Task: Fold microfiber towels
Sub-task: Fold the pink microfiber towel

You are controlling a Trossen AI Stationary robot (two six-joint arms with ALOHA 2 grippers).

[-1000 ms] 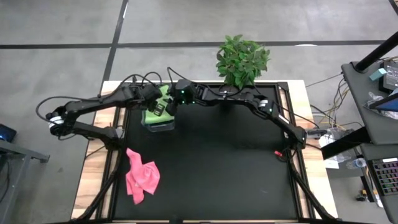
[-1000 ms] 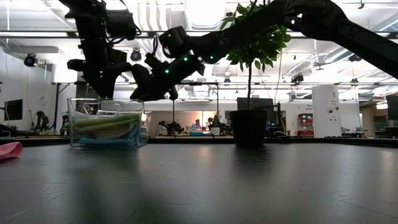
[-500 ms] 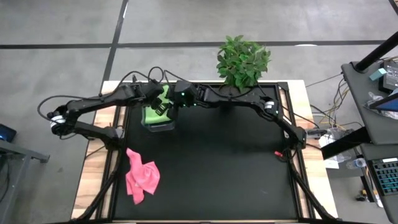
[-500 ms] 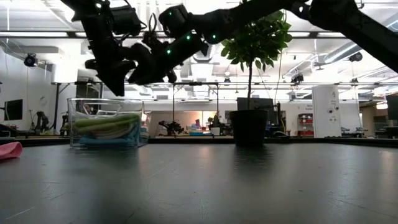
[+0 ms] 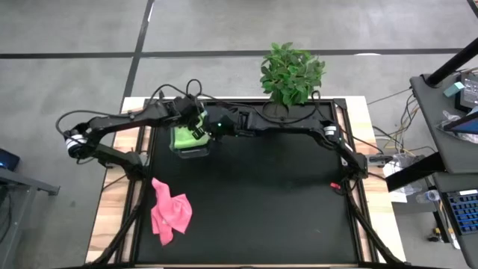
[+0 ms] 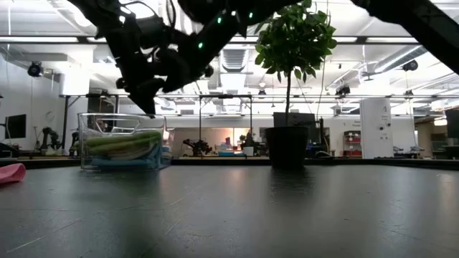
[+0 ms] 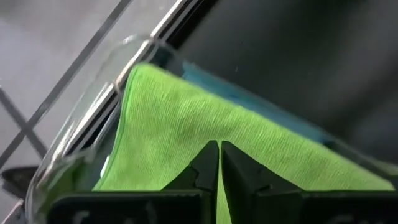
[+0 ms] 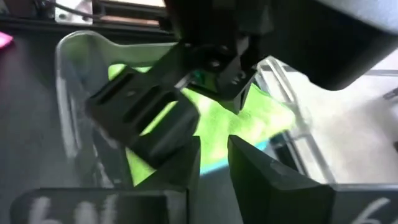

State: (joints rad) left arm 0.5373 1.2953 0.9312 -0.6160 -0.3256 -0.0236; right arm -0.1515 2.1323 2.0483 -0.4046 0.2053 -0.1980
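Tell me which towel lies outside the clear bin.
The pink towel: it lies crumpled on the black table near the left front corner, alone, while the lime green towel and a blue one beneath it sit in the clear bin.

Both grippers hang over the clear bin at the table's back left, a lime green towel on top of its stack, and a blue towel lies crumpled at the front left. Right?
One slip: the crumpled towel at the front left is pink, not blue, as the high view shows. The rest holds: left gripper and right gripper over the clear bin, lime green towel on top.
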